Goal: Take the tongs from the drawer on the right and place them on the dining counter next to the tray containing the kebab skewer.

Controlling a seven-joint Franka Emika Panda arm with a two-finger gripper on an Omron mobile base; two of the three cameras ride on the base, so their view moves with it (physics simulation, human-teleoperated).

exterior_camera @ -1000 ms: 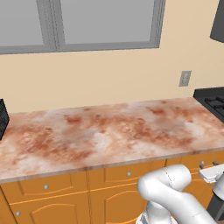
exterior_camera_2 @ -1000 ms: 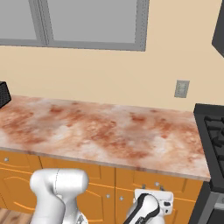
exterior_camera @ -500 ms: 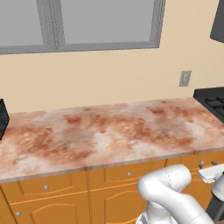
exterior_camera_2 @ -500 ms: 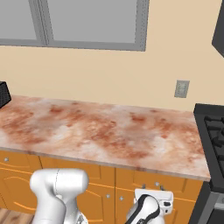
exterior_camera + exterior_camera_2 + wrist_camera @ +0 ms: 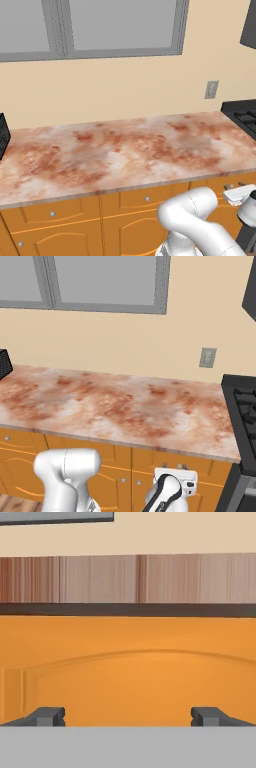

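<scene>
The end effector (image 5: 128,716), fingers spread wide, faces an orange cabinet front (image 5: 130,672) close ahead with nothing between. The marbled counter (image 5: 115,155) overhangs just above. A black stove (image 5: 245,406) bounds the counter's right end; a dark object (image 5: 2,134) sits at its left edge.

I see a marbled wall bench (image 5: 120,155) under a grey-framed window (image 5: 100,27) | grey outlet (image 5: 207,357) on the cream wall | black stove (image 5: 245,401) at its right end | dark appliance (image 5: 3,135) at far left | orange arched cabinet door (image 5: 130,682) close ahead.
</scene>
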